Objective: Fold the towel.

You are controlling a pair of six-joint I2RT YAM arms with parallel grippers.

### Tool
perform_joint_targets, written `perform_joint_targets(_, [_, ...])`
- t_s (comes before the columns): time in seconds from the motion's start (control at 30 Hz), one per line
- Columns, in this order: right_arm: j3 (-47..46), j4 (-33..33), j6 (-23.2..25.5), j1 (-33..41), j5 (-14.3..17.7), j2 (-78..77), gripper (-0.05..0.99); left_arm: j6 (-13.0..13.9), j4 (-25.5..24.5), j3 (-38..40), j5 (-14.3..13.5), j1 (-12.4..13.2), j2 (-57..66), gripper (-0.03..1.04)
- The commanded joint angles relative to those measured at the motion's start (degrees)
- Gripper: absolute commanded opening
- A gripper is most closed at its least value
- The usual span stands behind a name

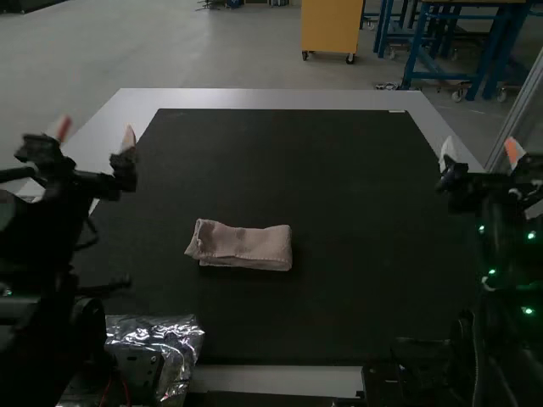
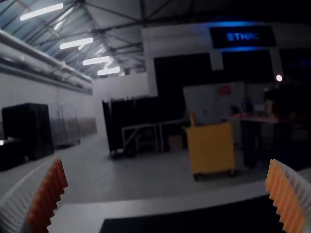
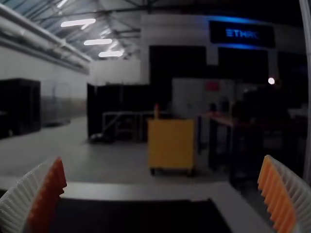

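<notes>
Pinkish towel (image 1: pixel 243 246) folded into compact strip on black mat (image 1: pixel 297 331); fold looks done. Left claw (image 2: pixel 168 194), right claw (image 3: pixel 164 192): fingers apart, empty.

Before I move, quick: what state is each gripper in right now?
Left gripper: open, jaws wide apart, holding nothing.
Right gripper: open, jaws wide apart, holding nothing; the towel lies between the arms, touched by neither.

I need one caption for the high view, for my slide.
Folded pink towel on a black mat, between two open grippers.
</notes>
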Motion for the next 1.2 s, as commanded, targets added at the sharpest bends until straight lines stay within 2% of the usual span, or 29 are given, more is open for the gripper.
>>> perform_joint_targets(0.0, [-0.4,-1.5,-1.1,-0.6,4.8,-0.4,0.91,-1.6,0.2,-3.0,-1.5,0.6,-0.2,0.97])
perform_joint_targets(0.03, [-0.4,-3.9,-0.8,-0.6,6.5,-0.4,0.91,-1.3,-0.7,-3.6,-2.8,0.6,-0.2,0.97])
perform_joint_targets(0.07, [-0.4,-6.6,0.5,-0.6,7.6,-0.4,0.91,-1.2,-3.9,-3.7,-4.9,0.7,-0.2,0.97])
perform_joint_targets(0.13, [-0.5,-12.2,2.5,-0.8,7.7,-0.4,0.91,-1.3,-8.3,-3.5,-8.5,0.7,-0.2,0.97])
perform_joint_targets(0.23, [-0.5,-18.7,2.9,-1.0,7.7,-0.4,0.91,-1.8,-17.2,-3.5,-8.5,0.6,-0.2,0.97])
perform_joint_targets(0.3, [-0.5,-23.7,2.4,-1.0,7.7,-0.4,0.91,-2.5,-19.5,-3.5,-8.5,0.7,-0.2,0.97])
perform_joint_targets(0.37, [-0.5,-26.1,1.8,-1.0,7.6,-0.4,0.91,-2.7,-19.8,-3.5,-8.5,0.5,-0.2,0.97])
perform_joint_targets(0.47, [-0.5,-26.3,1.8,-0.8,7.2,-0.4,0.91,-2.8,-19.8,-3.6,-8.5,0.4,-0.2,0.97])
perform_joint_targets(0.6, [-0.5,-26.9,1.8,-0.6,4.0,-0.4,0.91,-2.8,-19.8,-3.6,-8.5,0.4,-0.2,0.97])
perform_joint_targets(0.67, [-0.5,-27.7,1.8,-0.6,1.4,-0.4,0.91,-2.8,-19.8,-3.6,-8.5,0.4,-0.2,0.97])
perform_joint_targets(1.17, [-0.5,-28.1,1.8,-0.6,1.2,-0.4,0.91,-2.8,-19.8,-3.5,-8.5,0.6,-0.2,0.97])
